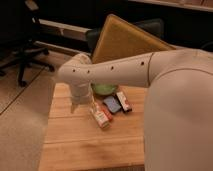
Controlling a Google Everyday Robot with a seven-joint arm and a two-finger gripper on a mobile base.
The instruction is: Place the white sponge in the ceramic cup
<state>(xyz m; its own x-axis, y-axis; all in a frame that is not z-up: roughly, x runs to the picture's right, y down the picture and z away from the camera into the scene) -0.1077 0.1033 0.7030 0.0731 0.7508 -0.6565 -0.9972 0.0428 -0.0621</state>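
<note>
Camera view: pincer (75,106) hangs open, gripping nothing, over wooden surface (65,145). Bottle (101,117) near it; white sponge (112,104) beyond the bottle, beside red-and-black box (124,101).

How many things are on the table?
5: round green bowl behind the arm, flat grey sponge and red-and-black box in front, red item beside the bottle, pale bottle nearest, claw to its left. More may hide.

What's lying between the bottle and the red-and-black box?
The white sponge, seen in the camera view. The hand hangs beside the bottle, above the table.
</note>
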